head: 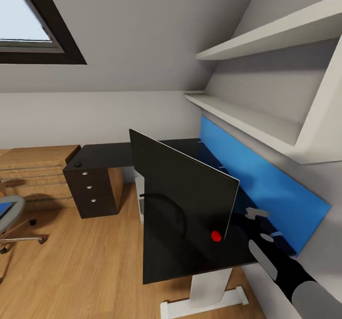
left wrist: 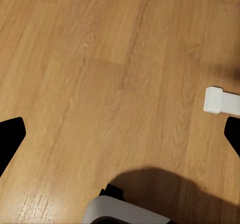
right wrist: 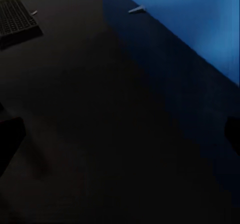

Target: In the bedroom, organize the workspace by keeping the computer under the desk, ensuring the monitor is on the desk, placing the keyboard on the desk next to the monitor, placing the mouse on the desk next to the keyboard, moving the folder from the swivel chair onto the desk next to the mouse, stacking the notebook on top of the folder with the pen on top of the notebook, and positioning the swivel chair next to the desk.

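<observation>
The monitor [head: 183, 190], a thin black panel with a red spot at its lower corner, stands on the black desk [head: 109, 153]. My right gripper [head: 255, 214] hovers over the desk's right end, behind the monitor and close to the blue back panel [head: 266, 181]. Seen from the right wrist, this gripper [right wrist: 120, 134] is open above the bare desk top, with the keyboard [right wrist: 17, 18] lying farther along. The swivel chair [head: 12, 221] stands at the far left with a blue folder [head: 4, 208] on its seat. My left gripper [left wrist: 120, 134] hangs open over the wooden floor.
A dark drawer unit [head: 91, 190] stands under the desk's far end beside a wooden cabinet [head: 33, 167]. White shelves [head: 266, 114] jut out above the desk on the right. The desk's white foot [left wrist: 220, 100] lies on the floor near my base [left wrist: 125, 211].
</observation>
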